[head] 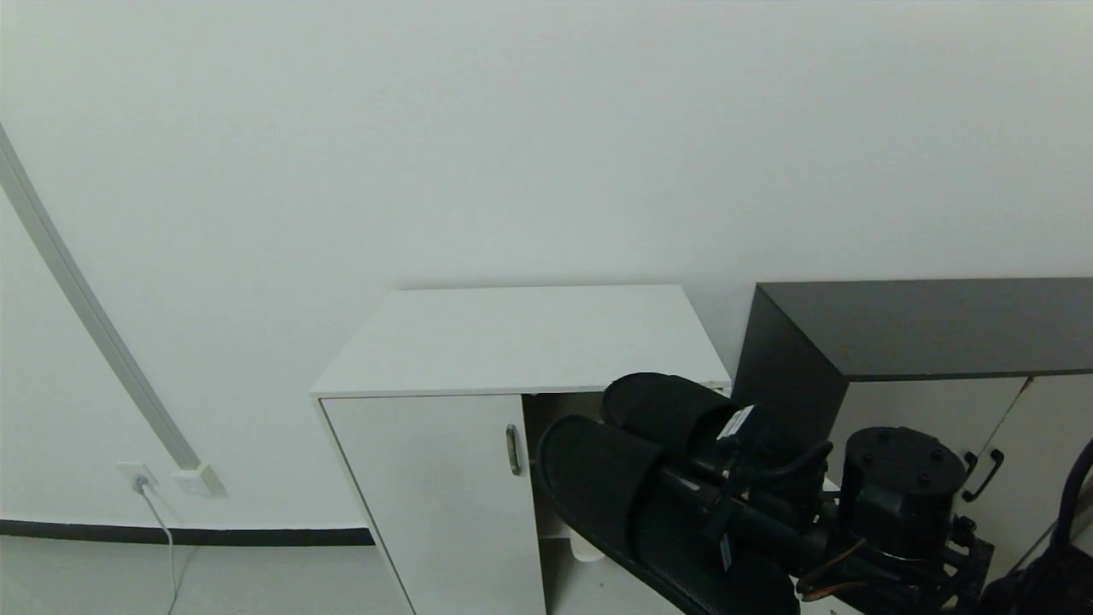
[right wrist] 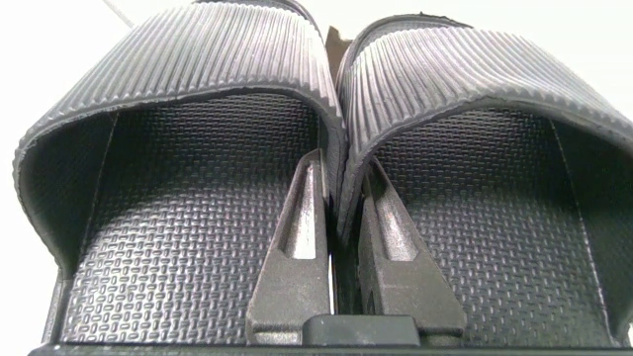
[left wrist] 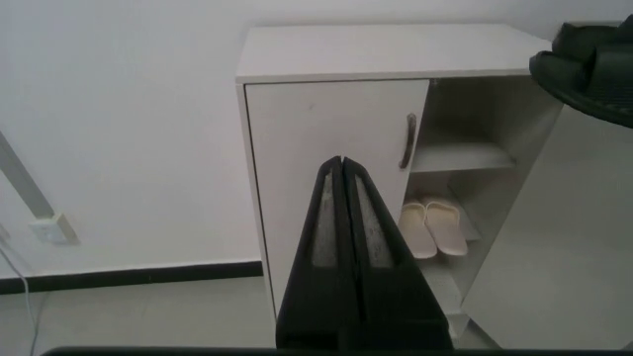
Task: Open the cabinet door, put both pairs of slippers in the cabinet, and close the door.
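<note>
Facing the white cabinet (left wrist: 336, 49), the left gripper (left wrist: 342, 163) has its fingers pressed together, holding nothing. The cabinet's left door (head: 435, 487) is closed; its right side stands open, white slippers (left wrist: 436, 227) on a shelf inside. Before that opening, the right gripper (right wrist: 341, 168) pinches the black slippers (head: 615, 470) by their adjoining inner edges.

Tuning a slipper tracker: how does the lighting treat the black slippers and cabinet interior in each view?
Head view: the black slippers read as one dark mass, little texture. Right wrist view: their ribbed straps catch strong light, with pale glare. Left wrist view: the cabinet interior is unevenly lit, pale slippers plain.
</note>
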### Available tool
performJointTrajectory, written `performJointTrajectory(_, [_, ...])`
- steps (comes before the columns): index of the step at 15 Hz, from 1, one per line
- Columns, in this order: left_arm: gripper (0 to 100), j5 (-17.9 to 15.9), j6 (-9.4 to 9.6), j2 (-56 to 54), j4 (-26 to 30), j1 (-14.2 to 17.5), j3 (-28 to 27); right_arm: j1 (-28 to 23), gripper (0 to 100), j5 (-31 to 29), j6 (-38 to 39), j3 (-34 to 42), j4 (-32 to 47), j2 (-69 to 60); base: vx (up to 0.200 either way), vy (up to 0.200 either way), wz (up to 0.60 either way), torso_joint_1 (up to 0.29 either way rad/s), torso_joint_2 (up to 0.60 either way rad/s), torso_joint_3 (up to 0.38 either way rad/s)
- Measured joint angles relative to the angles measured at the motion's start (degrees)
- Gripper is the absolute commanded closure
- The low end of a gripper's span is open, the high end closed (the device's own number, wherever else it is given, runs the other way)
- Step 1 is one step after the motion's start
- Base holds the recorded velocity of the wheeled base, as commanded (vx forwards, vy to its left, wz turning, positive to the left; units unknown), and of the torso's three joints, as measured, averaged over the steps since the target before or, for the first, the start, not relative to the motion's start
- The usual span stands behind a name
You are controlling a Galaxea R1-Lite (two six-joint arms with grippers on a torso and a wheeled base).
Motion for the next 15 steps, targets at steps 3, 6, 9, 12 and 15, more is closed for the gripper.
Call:
performJointTrajectory(3, [100,0.02,-0.04,0.0,0.0,0.0,0.0,0.04,100,-0.02,0.01,0.22,0.0,0.13,0.0,0.0,0.0,-0.199,0.46,0.269])
performJointTrajectory(6, [100,0.04,-0.02,0.0,0.0,0.0,0.0,0.04,100,0.0,-0.02,0.41,0.0,0.2,0.0,0.0,0.0,-0.219,0.55,0.313])
performJointTrajectory(9, [100,0.04,-0.09,0.0,0.0,0.0,0.0,0.0,100,0.02,0.0,0.68,0.0,0.2,0.0,0.0,0.0,-0.217,0.54,0.325])
performJointTrajectory(12, [100,0.04,-0.09,0.0,0.0,0.0,0.0,0.01,100,0.02,-0.02,0.77,0.0,0.2,0.0,0.0,0.0,-0.199,0.53,0.328])
performJointTrajectory(15, [100,0.2,-0.09,0.0,0.0,0.0,0.0,0.09,100,0.02,-0.07,0.83,0.02,0.2,0.0,0.0,0.0,-0.175,0.51,0.32])
